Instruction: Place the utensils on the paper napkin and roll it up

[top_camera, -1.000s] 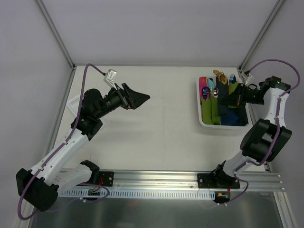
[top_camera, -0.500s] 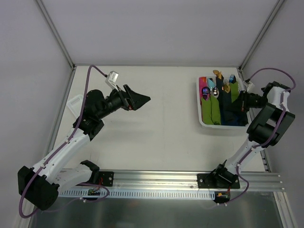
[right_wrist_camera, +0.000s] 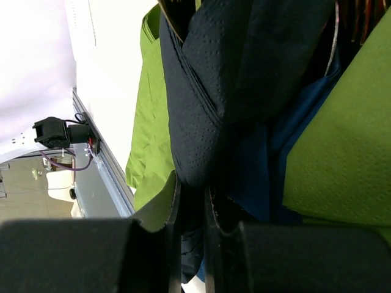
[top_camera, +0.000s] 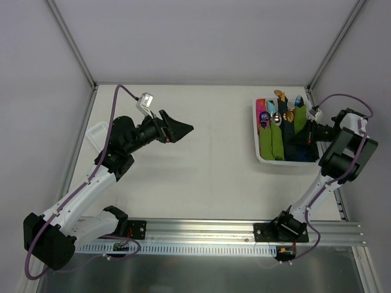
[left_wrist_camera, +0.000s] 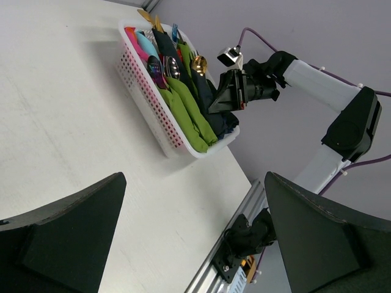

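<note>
Pincer R low in basket, nipping dark roll, pincer L raised, agape

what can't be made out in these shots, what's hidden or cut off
- Top view: fingertips of the right gripper, lost against the dark rolls in the basket.
- Right wrist view: what the dark napkin roll holds, covered by its own wrap.
- Top view: white object at far left, partly behind the left arm.
</note>
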